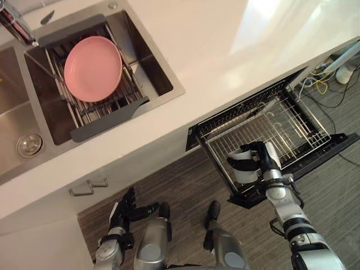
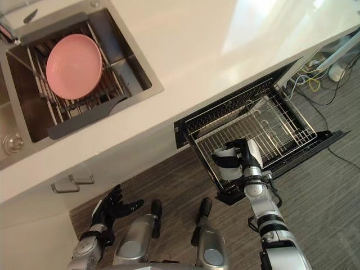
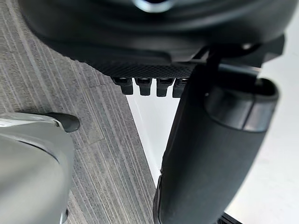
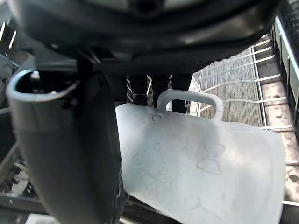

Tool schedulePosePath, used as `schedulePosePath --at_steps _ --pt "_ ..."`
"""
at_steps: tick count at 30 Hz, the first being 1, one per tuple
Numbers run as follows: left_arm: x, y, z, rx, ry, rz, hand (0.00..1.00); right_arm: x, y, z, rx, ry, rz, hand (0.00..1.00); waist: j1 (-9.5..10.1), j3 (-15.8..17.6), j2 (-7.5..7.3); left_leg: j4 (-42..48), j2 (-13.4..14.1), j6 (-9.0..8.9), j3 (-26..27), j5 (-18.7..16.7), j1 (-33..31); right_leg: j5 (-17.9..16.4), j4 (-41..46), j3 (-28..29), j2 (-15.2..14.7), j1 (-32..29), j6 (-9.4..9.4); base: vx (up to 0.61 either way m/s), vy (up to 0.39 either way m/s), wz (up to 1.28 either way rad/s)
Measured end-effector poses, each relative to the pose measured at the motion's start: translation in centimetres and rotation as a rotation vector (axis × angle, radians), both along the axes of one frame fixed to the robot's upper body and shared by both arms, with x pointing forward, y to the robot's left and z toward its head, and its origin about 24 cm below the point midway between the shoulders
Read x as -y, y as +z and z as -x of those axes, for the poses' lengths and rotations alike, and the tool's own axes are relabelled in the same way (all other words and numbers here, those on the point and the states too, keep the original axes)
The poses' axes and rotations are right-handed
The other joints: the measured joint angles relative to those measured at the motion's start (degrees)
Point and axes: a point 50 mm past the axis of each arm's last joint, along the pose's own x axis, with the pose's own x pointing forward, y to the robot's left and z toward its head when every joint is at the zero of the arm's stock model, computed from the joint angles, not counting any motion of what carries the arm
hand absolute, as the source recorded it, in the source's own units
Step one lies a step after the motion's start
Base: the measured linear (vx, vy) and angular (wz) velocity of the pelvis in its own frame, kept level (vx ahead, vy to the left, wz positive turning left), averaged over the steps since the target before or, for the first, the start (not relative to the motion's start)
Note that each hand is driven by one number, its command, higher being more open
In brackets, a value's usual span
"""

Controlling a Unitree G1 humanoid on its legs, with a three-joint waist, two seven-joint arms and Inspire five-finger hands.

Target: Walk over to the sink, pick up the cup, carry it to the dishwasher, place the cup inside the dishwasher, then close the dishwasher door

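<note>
1. the cup (image 1: 243, 166) is white. we see it upright in the right hand (image 1: 260, 157), whose dark fingers cross its wall as bands.
2. the right hand is curled round the cup, fingers on one side and thumb on the other.
3. the cup is over the near front corner of the rack (image 1: 281, 126), which is pulled out of the open dishwasher under the counter (image 1: 225, 50). we cannot tell whether the cup's base touches the wires.
4. the right wrist view adds what the eye views do not. there is a thin loop handle (image 4: 189, 99) on the cup's side next to the fingers (image 4: 161, 86). faint outlined shapes, one like a bow, show on the wall, and the thumb (image 4: 60, 154) presses against it. the rack wires run behind the cup.
5. the eye views alone show the wider place. a sink (image 1: 152, 67) is set in the counter well apart from the dishwasher, with a pink plate (image 1: 93, 68) lying on a grid inside it. the door (image 1: 332, 147) is down beyond the rack.
6. the left hand (image 1: 128, 208) hangs low by the cabinet front, fingers spread and loose, holding nothing.
7. the left wrist view shows those fingers straight beside the thumb, over the floor (image 3: 56, 93).
</note>
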Motion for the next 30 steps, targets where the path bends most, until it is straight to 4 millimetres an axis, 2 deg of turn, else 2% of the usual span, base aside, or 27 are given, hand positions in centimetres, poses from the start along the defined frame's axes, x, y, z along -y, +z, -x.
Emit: schedulePosePath --at_steps 4,11,12,16,23,26,30 --pt "0.3 0.3 -0.8 0.024 -0.005 0.009 1.0 -0.1 0.4 -0.4 0.002 0.02 0.031 0.0 1.17 0.5 -0.04 0.6 0.3 -0.01 -0.3 0.0 -1.8 0.1 0.1 -0.3 0.3 -1.4 -0.17 -0.03 -0.008 0.02" --pt "1.2 1.2 -2.5 0.086 -0.031 0.043 1.0 -0.3 0.2 -0.6 -0.029 0.013 0.071 0.0 1.68 0.5 -0.04 0.4 0.4 -0.06 -0.7 0.0 -2.8 -0.1 0.1 -0.8 0.3 -2.2 -0.32 0.0 -0.007 0.03" --pt "1.4 1.3 -2.8 0.096 -0.035 0.046 1.0 -0.3 0.1 -0.6 -0.034 0.005 0.075 1.0 1.69 0.5 -0.04 0.4 0.4 -0.07 -0.7 0.0 -2.8 -0.1 0.2 -0.8 0.3 -2.2 -0.33 0.0 0.0 0.0" --pt "1.7 1.7 -3.5 0.12 -0.044 0.053 1.0 -0.3 0.0 -0.6 -0.033 -0.019 0.071 1.0 2.12 0.5 -0.04 0.3 0.4 -0.12 -0.6 0.1 -2.8 -0.5 1.2 -0.8 0.2 -2.7 -0.51 -0.01 0.0 0.0" --pt "1.8 1.9 -3.7 0.127 -0.05 0.056 1.0 -0.4 0.3 -0.9 -0.005 -0.058 0.018 1.0 2.59 0.5 -0.1 -1.3 0.6 -0.49 -0.3 1.2 -2.7 -0.9 2.0 -0.7 0.3 -3.6 -0.68 -0.03 -0.006 0.0" --pt "1.9 1.8 -3.7 0.127 -0.052 0.058 1.0 -0.3 0.2 -0.9 0.004 -0.096 -0.08 1.0 2.56 0.4 -0.2 -1.9 0.7 -0.6 0.0 1.6 -2.2 -0.8 2.1 -0.5 0.3 -3.5 -0.72 0.0 -0.009 -0.03" --pt "2.1 1.7 -3.5 0.128 -0.057 0.066 1.0 0.8 0.6 0.0 0.065 -0.189 -0.241 1.0 2.35 0.2 -0.49 -2.4 0.7 -0.62 0.5 1.6 -1.0 -0.8 2.1 0.0 0.3 -3.0 -0.72 0.01 0.004 -0.06"
